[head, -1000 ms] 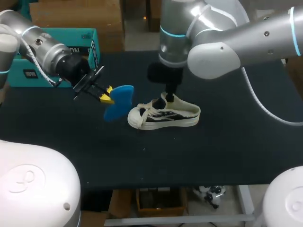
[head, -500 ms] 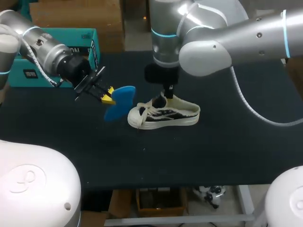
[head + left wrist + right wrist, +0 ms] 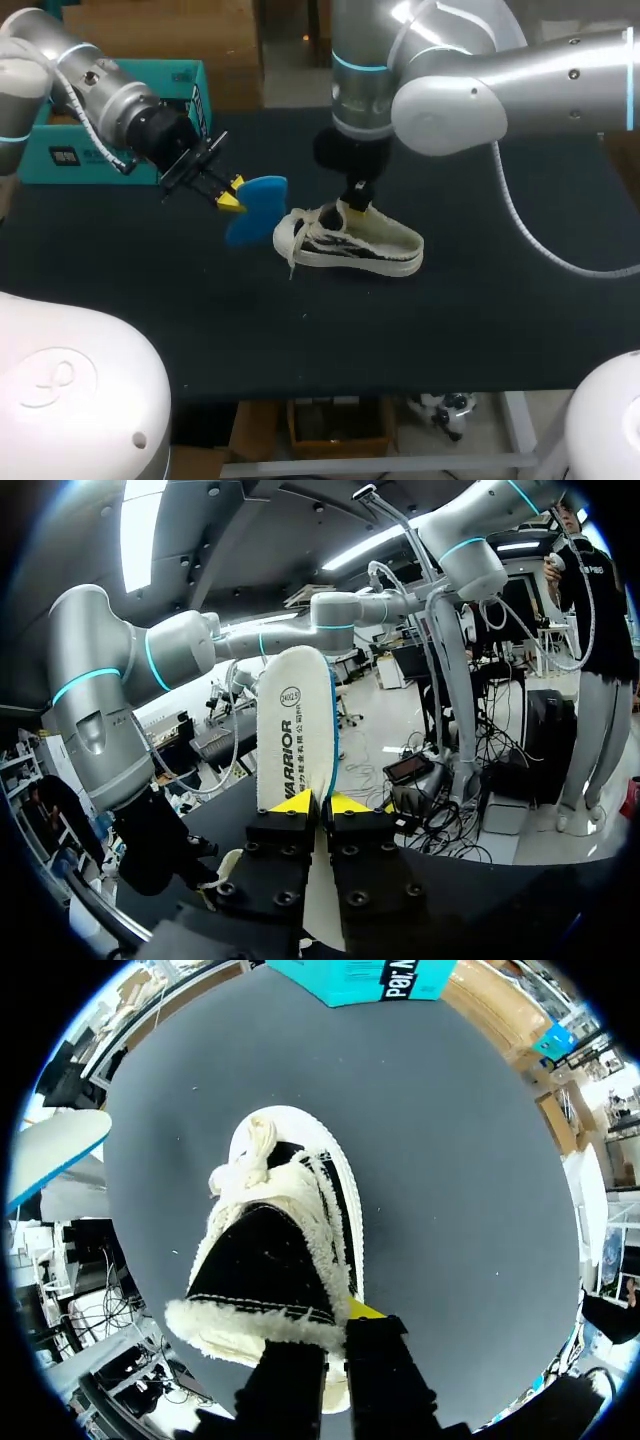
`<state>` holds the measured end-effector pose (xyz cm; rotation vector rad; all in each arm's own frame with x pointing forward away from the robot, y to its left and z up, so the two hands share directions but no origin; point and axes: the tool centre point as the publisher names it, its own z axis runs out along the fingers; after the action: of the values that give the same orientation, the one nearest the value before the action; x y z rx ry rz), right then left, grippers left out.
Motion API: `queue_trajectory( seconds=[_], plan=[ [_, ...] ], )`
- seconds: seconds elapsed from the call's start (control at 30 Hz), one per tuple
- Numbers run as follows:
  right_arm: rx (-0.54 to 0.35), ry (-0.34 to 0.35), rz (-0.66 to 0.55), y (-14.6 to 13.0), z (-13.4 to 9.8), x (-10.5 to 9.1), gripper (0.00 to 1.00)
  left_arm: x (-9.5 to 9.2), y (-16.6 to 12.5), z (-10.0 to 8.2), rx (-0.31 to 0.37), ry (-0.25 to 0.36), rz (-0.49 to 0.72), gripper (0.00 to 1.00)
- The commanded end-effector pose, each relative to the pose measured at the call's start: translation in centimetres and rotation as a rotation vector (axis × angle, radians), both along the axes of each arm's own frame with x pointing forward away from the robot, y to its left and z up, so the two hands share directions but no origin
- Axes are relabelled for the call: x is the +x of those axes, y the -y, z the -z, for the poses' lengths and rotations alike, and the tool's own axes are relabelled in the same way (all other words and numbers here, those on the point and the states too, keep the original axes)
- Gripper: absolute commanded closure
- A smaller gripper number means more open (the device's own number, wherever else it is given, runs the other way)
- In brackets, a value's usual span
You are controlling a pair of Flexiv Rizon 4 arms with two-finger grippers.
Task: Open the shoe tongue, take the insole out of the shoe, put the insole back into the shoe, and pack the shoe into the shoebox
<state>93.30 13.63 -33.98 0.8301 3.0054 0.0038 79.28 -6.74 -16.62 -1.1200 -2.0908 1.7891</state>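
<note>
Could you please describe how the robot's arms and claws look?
The left arm and right arm are rounded silver tubes with cyan rings, white outside cables and black wrists. The left claw and right claw are black with yellow tips.

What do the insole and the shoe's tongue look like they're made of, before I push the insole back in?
Insole: probably thin foam with a matte whitish cloth top and a blue underside. It stands straight out of the left pincer without drooping. Tongue: dark matte textile, edged and apparently lined with cream fleece that looks fluffy along the rim. Both are judged by look alone.
</note>
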Motion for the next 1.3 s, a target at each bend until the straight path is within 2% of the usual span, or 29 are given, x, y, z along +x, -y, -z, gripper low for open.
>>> queue_trajectory(
  seconds=[0.03, 0.43, 0.67, 0.87, 1.3],
  plan=[
    [0.054, 0.025, 0.076, 0.9, -0.4, -1.8, 1.00, 1.4, 0.9, -0.3, 0.001, 0.000, 0.077, 1.00],
    [0.178, 0.061, 0.404, 0.3, -1.0, -6.1, 1.00, 2.5, 2.8, -1.5, -0.008, 0.014, 0.226, 1.00],
    [0.257, 0.103, 0.559, -0.4, -1.7, -7.6, 1.00, 3.3, 3.2, -2.0, -0.011, 0.013, 0.295, 1.00],
    [0.292, 0.135, 0.617, -1.2, -1.9, -7.6, 1.00, 4.2, 3.0, -2.3, -0.012, 0.016, 0.326, 1.00],
    [0.367, 0.137, 0.694, -1.5, 0.6, -6.1, 1.00, 5.5, 2.2, -1.5, -0.020, 0.002, 0.357, 1.00]
  ],
)
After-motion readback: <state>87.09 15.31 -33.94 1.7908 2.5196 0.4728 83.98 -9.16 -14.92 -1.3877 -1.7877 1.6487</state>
